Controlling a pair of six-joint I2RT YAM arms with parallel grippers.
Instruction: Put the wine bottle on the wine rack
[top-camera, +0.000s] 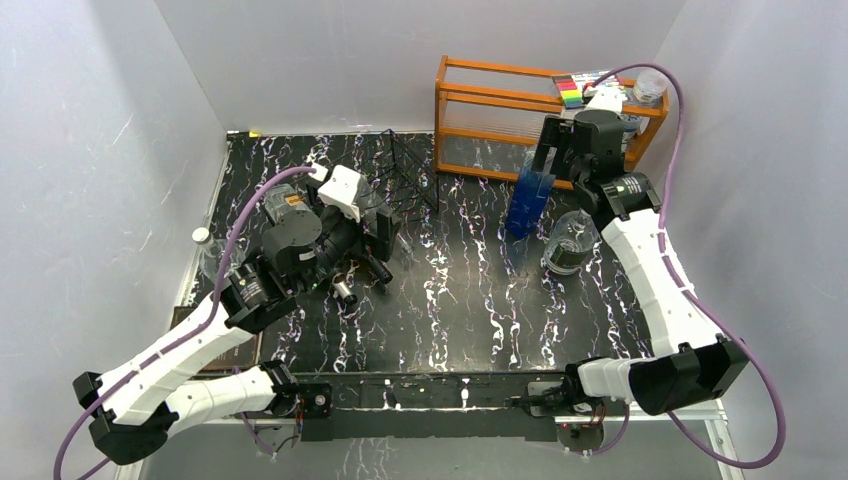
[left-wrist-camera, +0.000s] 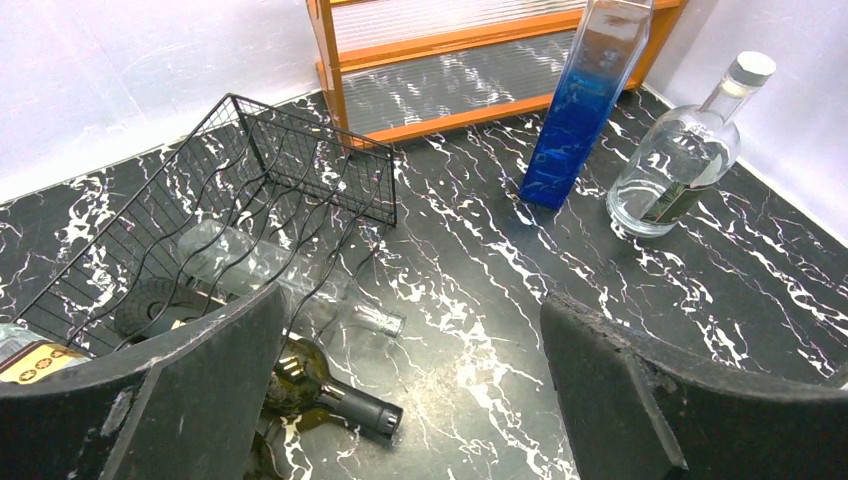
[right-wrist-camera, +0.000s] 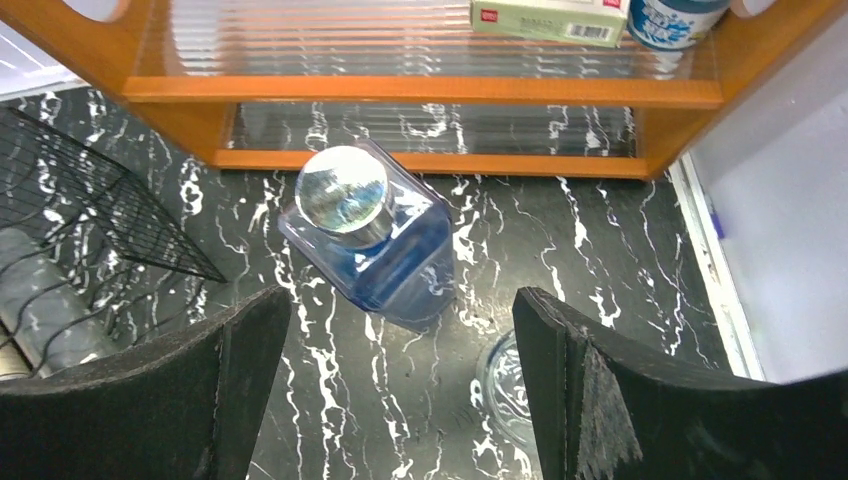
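wine bottle: dark green wine bottle (left-wrist-camera: 335, 398) lying at the near end of the wine rack (left-wrist-camera: 320, 170), neck sticking out; seated or not, can't tell.
rack: 1 clear bottle (left-wrist-camera: 270, 275) lying in it.
left gripper (left-wrist-camera: 415, 330): wide open, empty, over the green bottle.
right gripper (right-wrist-camera: 400, 310): wide open, empty, over the upright blue bottle (right-wrist-camera: 400, 255).
around: round clear bottle (left-wrist-camera: 675, 165), orange shelf (right-wrist-camera: 420, 90); neither is in the way.

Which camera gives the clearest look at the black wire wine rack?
The left wrist view: the wine rack fills its left half, close up, with the wire lattice plain. The top view shows the rack small, as a few thin wires. The right wrist view catches only one meshed corner at its left edge.
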